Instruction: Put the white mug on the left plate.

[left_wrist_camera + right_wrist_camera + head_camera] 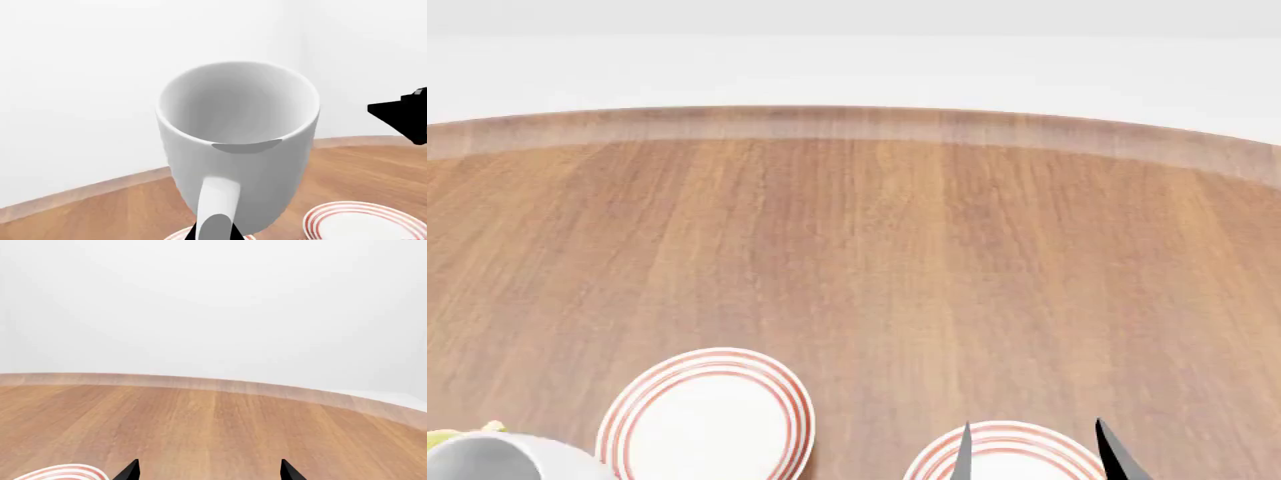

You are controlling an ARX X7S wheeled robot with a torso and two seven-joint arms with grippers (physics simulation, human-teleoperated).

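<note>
- Up close, from the left wrist camera, the tall glossy all-white mug (237, 145) fills the view, its mouth open toward the lens and its loop handle running down to the dark tips of the left gripper (215, 232) at the frame's edge. The jaws look pinched on that handle, though only a sliver of them shows. A red-ringed rim peeks out under the mug's base, and a second round white plate with red rings (363, 220) lies beside it on the round wooden table (100, 210). A black shape at the side is probably the other arm.
- From the head camera, the mug is at the bottom left corner, tilted, just beside the left plate (707, 420) and seemingly not yet resting on it; its base is cut off, so I cannot tell whether it touches the rim. A bit of yellow shows next to it. The right gripper (1034, 450) hangs over the right plate, fingers apart.
- From the right wrist camera, two black tips stand well apart with nothing between them, only bare wood ahead and a plate edge in the corner.
- By my reckoning the grasp is done; what remains is bringing the mug over the left plate's centre, setting it upright and letting go.
</note>
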